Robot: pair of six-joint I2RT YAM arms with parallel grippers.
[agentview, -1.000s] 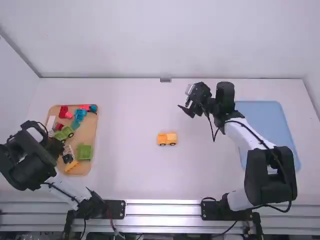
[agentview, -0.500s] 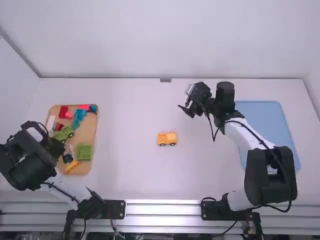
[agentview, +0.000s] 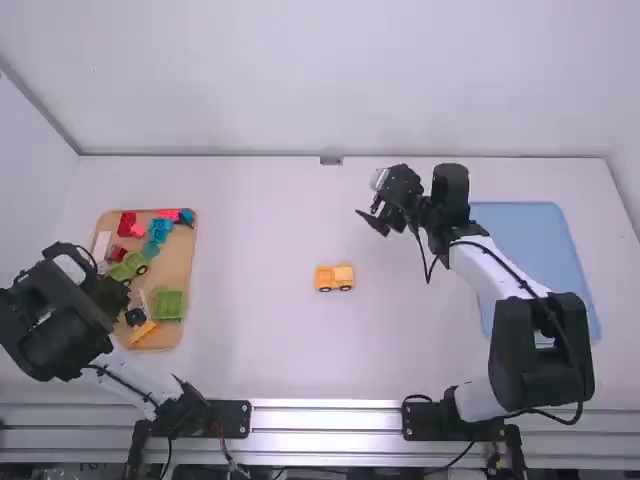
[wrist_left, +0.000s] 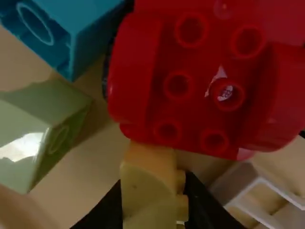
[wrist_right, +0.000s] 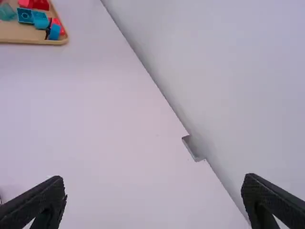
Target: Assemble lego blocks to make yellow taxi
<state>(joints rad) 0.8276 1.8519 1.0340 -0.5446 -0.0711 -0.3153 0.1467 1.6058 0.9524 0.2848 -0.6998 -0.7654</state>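
Left gripper [agentview: 112,290] at tan tray [agentview: 180,262], jaws closing on yellow block [wrist_left: 147,191]. Red studded block [wrist_left: 200,114] in tray, right by yellow block. Yellow wheeled block car [agentview: 335,278] on white table [agentview: 260,340], well right of tray. Right gripper [agentview: 371,208] farther right of tray, jaws spread, released.
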